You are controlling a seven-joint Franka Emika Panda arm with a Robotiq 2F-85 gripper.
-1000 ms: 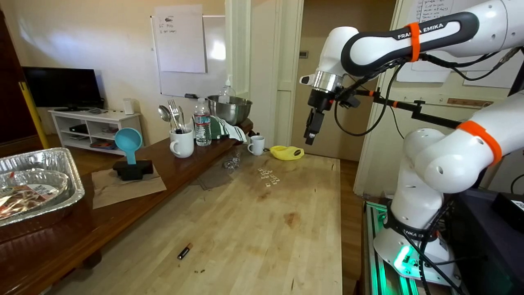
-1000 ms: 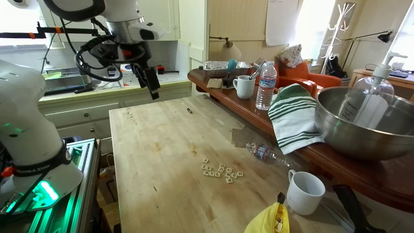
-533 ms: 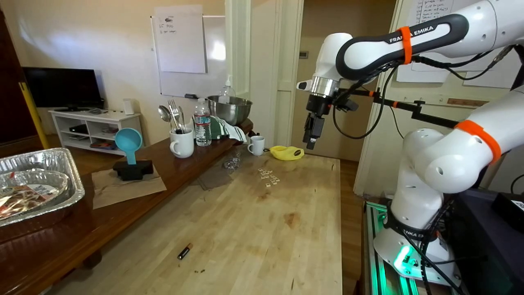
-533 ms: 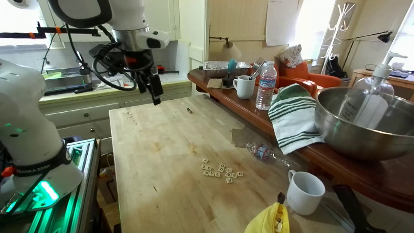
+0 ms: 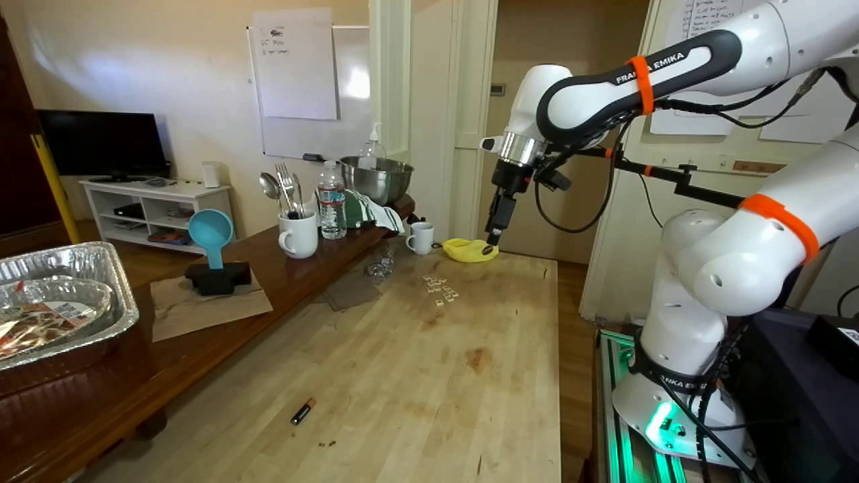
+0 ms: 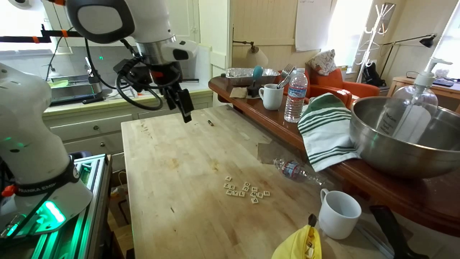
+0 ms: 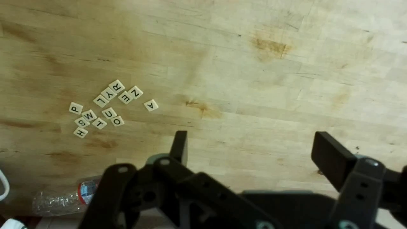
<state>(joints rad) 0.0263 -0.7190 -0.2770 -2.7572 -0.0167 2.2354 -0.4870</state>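
Gripper (image 7: 249, 140), black and two-fingered, is hovering above pale wooden tabletop (image 7: 222, 79), jaws standing wide apart. Square cream letter tiles (image 7: 109, 113) are lying loosely clustered on tabletop, left of gripper in wrist view. I'm seeing clear plastic bottle (image 6: 293, 169) lying near tiles, yellow zippered pouch (image 6: 295, 245) resting beside white mug (image 6: 339, 214).

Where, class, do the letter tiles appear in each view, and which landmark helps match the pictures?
In an exterior view: letter tiles small, just below the picture's middle.
In an exterior view: letter tiles below the middle, slightly right of centre.
Wrist view: letter tiles left of centre, about mid-height.
Shared landmark: the clear bottle lying on its side nearby.
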